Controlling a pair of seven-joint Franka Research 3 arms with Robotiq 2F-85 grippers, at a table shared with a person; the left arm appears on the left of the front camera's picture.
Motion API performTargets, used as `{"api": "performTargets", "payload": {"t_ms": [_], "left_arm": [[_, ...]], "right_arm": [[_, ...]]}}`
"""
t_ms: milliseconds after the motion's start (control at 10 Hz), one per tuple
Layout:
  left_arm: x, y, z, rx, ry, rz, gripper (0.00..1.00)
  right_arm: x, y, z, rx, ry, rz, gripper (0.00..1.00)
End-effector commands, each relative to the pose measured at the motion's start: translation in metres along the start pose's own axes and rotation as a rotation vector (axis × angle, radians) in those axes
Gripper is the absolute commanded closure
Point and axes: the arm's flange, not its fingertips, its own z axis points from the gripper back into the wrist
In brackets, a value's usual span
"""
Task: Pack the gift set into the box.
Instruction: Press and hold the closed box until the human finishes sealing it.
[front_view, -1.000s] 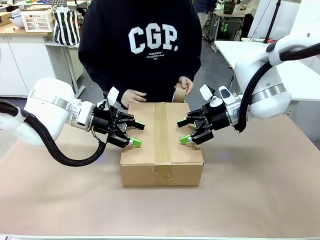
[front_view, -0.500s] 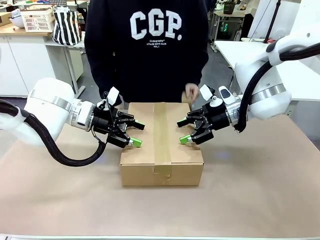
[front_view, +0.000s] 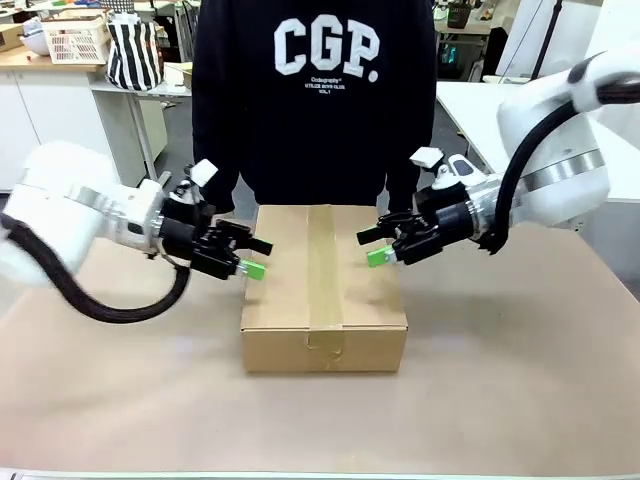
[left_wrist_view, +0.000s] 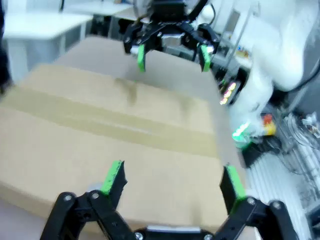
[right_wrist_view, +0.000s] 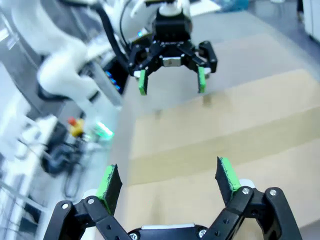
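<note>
The box (front_view: 323, 285) sits closed and taped at table centre. Left gripper (front_view: 248, 256) hovers at its 9 o'clock edge, fingers spread, empty. Right gripper (front_view: 372, 246) hovers at 3 o'clock, likewise released. A person (front_view: 316, 100) stands at 12 o'clock.

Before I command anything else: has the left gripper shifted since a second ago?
Yes. The left gripper has pulled back toward picture left; its fingertips, earlier over the box top, now sit at the box's left edge, jaws open.
</note>
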Motion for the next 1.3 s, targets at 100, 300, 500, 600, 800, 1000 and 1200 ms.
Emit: {"api": "performTargets", "payload": {"t_ms": [100,300,500,600,800,1000,1200], "left_arm": [[0.025,-0.073,0.073,-0.124,-0.049,0.344,0.00],[0.025,-0.112,0.118,-0.130,-0.212,0.386,0.00],[0.001,-0.135,0.157,-0.031,-0.278,0.487,0.00],[-0.016,-0.142,0.166,-0.029,-0.227,0.551,0.00],[-0.051,-0.142,0.174,-0.070,-0.136,0.623,0.00],[-0.004,-0.109,0.200,-0.011,-0.227,0.539,0.00],[-0.004,-0.109,0.200,-0.011,-0.227,0.539,0.00]], "right_arm": [[0.010,0.066,0.062,-0.068,0.144,-0.268,0.00],[-0.017,0.095,0.110,-0.207,0.142,-0.445,0.00],[-0.050,0.113,0.159,-0.332,-0.031,-0.571,0.00],[-0.070,0.119,0.183,-0.386,-0.149,-0.634,0.00],[-0.105,0.125,0.226,-0.446,-0.416,-0.581,0.00],[-0.059,0.099,0.218,-0.396,-0.133,-0.631,0.00],[-0.059,0.099,0.218,-0.396,-0.133,-0.631,0.00]]}}
